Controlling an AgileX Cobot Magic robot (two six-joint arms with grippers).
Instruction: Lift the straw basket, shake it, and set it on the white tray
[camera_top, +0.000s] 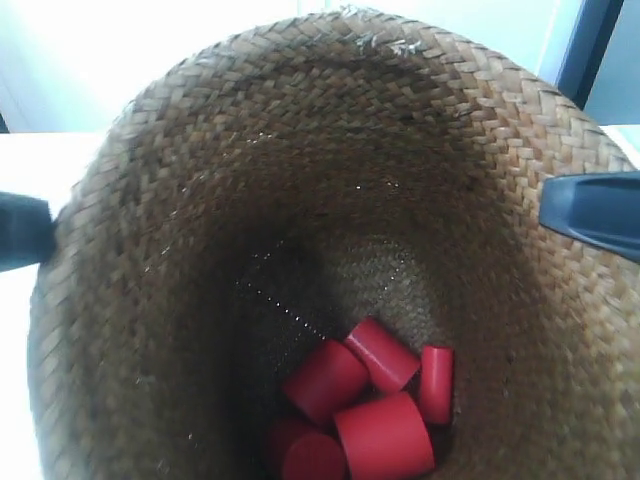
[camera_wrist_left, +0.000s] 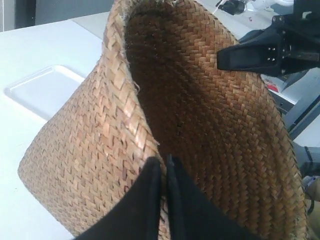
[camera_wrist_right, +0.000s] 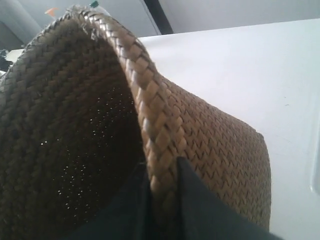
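Tabletop (camera_wrist_left: 50, 40); straw basket (camera_wrist_left: 95, 150) in left hand (camera_wrist_left: 162, 161)

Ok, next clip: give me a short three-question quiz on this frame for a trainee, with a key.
1. True or false: the straw basket is empty.
2. Pick one. The left gripper is: A) open above the basket; B) shut on the basket's rim; C) resting flat on the table.
3. Short answer: is the basket standing on the white tray?

Key: 1 false, red pieces lie at its bottom. 2 B. 3 no, the tray lies bare beside the basket in the left wrist view.
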